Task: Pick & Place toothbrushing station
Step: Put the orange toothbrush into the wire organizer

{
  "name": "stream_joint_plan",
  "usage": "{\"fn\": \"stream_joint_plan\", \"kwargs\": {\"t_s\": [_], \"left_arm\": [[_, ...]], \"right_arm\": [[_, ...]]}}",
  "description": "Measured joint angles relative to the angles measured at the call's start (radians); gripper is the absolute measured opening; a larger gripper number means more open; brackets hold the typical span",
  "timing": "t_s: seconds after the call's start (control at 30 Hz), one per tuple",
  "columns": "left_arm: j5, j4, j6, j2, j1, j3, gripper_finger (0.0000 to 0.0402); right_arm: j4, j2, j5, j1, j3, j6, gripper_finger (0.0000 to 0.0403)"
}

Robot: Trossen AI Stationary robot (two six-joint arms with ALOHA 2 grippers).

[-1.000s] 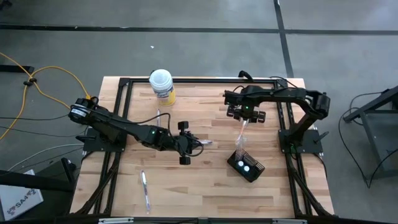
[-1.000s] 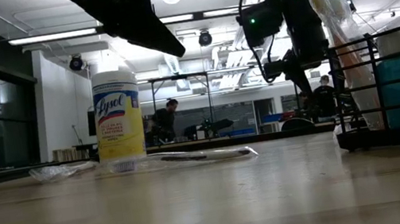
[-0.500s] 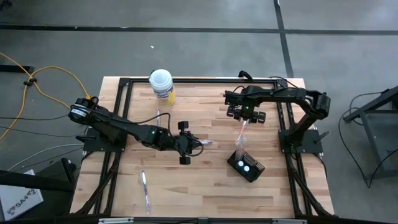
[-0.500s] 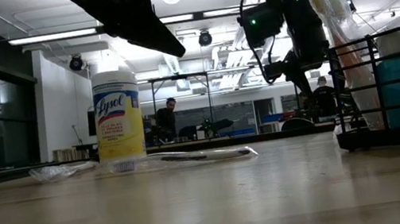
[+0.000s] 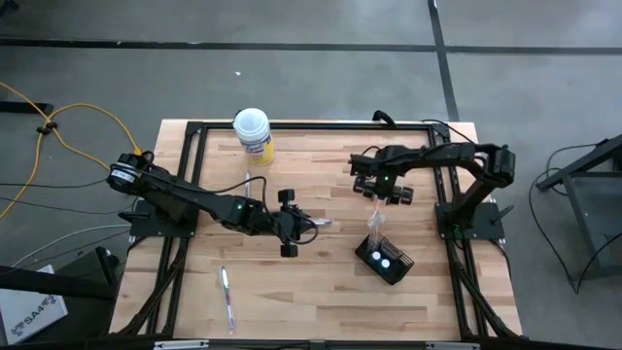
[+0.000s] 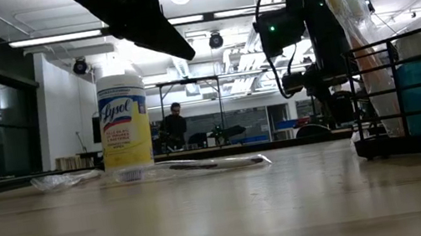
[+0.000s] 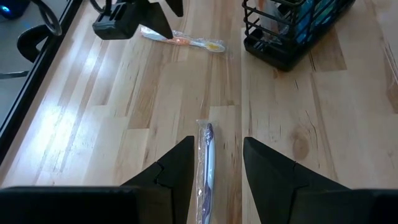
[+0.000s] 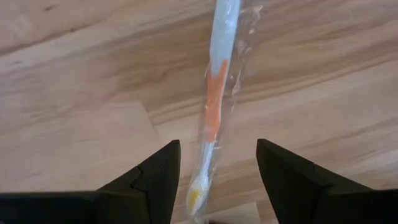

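- A wooden table [image 5: 321, 282] seen from above, with a dark robot arm on each side.
- The holder [image 5: 385, 261], a small black wire rack, sits on the right half of the table, with two white-topped blue items in it and a wrapped brush leaning out of one end.
- The right gripper [image 5: 380, 189] hovers above the table beyond the holder, fingers spread apart and empty. Its wrist camera looks straight down on an orange-and-white toothbrush [image 8: 214, 106] in clear wrap, lying between the open fingers but not touched.
- The left gripper [image 5: 290, 223] is near the table's middle, fingers also apart and holding nothing. A wrapped blue toothbrush [image 7: 206, 162] lies on the wood between them.
- Another wrapped toothbrush [image 5: 226, 297] lies near the front left, well apart from both arms.
- A yellow-labelled canister [image 5: 253, 134] stands at the far edge.
- Judged progress: partly filled; four loose brushes appear left to load, and neither arm has gripped one yet.
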Motion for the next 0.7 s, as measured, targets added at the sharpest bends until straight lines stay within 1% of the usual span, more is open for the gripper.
{"fn": "stream_joint_plan", "kwargs": {"t_s": [0.17, 0.33, 0.5, 0.7], "left_arm": [[0.000, 0.000, 0.000, 0.000, 0.000, 0.000, 0.0131], [0.000, 0.000, 0.000, 0.000, -0.004, 0.000, 0.0131], [0.000, 0.000, 0.002, 0.000, -0.012, 0.000, 0.0131], [0.000, 0.000, 0.002, 0.000, -0.013, 0.000, 0.0131]], "right_arm": [[0.010, 0.000, 0.004, 0.031, 0.000, 0.048, 0.0203], [0.038, 0.000, 0.027, 0.032, -0.004, 0.076, 0.0203], [0.148, 0.000, 0.021, 0.037, -0.052, 0.094, 0.0203], [0.159, 0.000, -0.002, 0.058, -0.064, 0.123, 0.0203]]}}
